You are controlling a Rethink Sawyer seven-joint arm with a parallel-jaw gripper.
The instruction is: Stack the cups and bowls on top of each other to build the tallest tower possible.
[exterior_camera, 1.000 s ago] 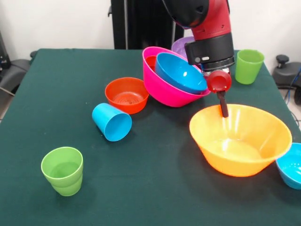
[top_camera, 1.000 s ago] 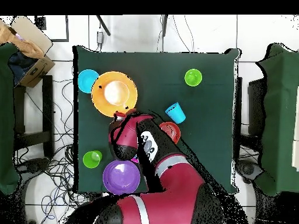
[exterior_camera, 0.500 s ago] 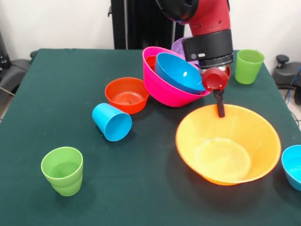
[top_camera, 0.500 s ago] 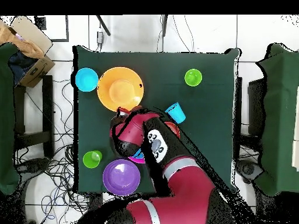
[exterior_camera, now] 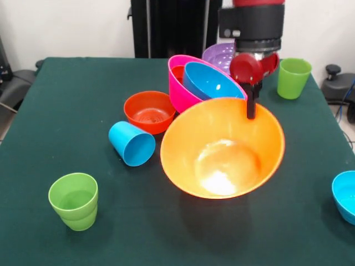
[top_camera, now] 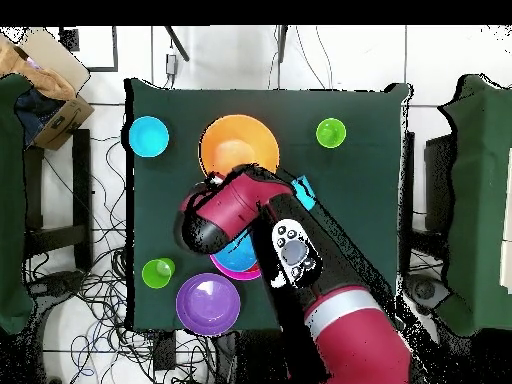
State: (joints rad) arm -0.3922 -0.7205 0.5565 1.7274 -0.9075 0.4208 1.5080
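Observation:
My gripper (exterior_camera: pixel 251 112) is shut on the far rim of the large orange bowl (exterior_camera: pixel 222 152), one dark finger showing inside it. The bowl hangs off the table, tilted with its mouth toward the front camera, just in front of the tower: a tilted pink bowl (exterior_camera: pixel 178 88) holding a blue bowl (exterior_camera: pixel 208 83) and a small red-orange bowl (exterior_camera: pixel 177 72). From overhead the orange bowl (top_camera: pixel 238 145) lies beyond the arm, which covers most of the pink bowl (top_camera: pixel 236 270). A sky blue cup (exterior_camera: pixel 131 143) lies on its side. Two green cups (exterior_camera: pixel 74 200) (exterior_camera: pixel 292 77) stand upright.
A medium red-orange bowl (exterior_camera: pixel 148 111) sits left of the pink one. The purple bowl (exterior_camera: pixel 222 55) stands behind the tower, partly hidden by the arm. A small blue bowl (exterior_camera: pixel 345 195) is at the right edge. Overhead, chairs and cables surround the green table (top_camera: pixel 370 240).
The orange bowl has come up off the table and moved left in the front view, tipping its mouth toward the camera. The arm rose and swung with it.

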